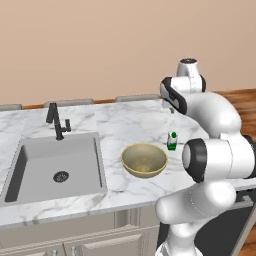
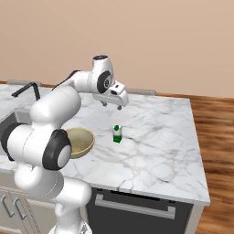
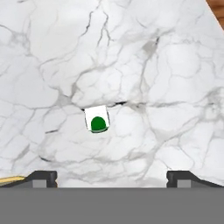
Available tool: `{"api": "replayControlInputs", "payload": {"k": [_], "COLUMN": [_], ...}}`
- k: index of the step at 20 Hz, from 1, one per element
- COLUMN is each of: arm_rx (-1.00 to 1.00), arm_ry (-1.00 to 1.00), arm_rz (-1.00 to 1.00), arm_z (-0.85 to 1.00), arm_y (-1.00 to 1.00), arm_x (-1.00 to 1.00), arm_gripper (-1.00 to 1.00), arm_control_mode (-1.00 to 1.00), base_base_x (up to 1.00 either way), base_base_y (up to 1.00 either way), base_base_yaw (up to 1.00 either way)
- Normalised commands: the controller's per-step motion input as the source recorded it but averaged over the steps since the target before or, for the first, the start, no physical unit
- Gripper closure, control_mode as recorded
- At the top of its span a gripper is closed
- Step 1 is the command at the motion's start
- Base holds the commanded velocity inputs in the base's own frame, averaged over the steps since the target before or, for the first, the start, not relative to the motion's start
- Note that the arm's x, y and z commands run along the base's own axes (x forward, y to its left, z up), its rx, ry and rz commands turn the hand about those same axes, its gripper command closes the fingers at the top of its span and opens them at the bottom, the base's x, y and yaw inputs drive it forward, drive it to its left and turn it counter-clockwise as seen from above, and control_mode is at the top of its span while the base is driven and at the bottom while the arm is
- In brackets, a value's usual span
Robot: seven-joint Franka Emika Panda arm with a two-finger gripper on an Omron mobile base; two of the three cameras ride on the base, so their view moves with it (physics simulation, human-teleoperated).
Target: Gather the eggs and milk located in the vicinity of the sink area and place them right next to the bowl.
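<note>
Milk [image 2: 117,134] stands upright on counter [image 2: 155,151] just beside bowl [image 1: 144,160]; gripper [image 2: 112,103] hovers above it, jaws wide, empty; milk is next, so lower toward it.

A white marble countertop [image 1: 125,125] with grey veining runs along a plain beige wall [image 1: 100,45]. Below its front edge sit pale cabinet doors [image 1: 75,242] with small handles, and next to them a dark dishwasher front [image 2: 137,212] with a silver bar handle. Wooden flooring [image 2: 215,137] lies off the counter's end.
</note>
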Motion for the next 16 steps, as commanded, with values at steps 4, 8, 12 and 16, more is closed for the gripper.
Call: {"api": "replayControlInputs", "payload": {"k": [4, 8, 12, 16], "arm_rx": [0.07, 0.16, 0.05, 0.00], "arm_ry": [0.00, 0.03, 0.02, 0.00], "arm_rz": [0.00, 0.00, 0.02, 0.03], "arm_z": [-0.12, -0.14, -0.28, -0.16], "arm_y": [0.00, -0.02, 0.00, 0.00], "arm_x": [0.00, 0.15, 0.10, 0.05], "arm_gripper": [-1.00, -1.00, -1.00, -1.00], "arm_control_mode": [-1.00, -1.00, -1.00, -1.00], "base_base_x": [0.00, 0.00, 0.00, 0.00], "base_base_y": [0.00, 0.00, 0.00, 0.00], "base_base_yaw": [0.00, 0.00, 0.00, 0.00]}}
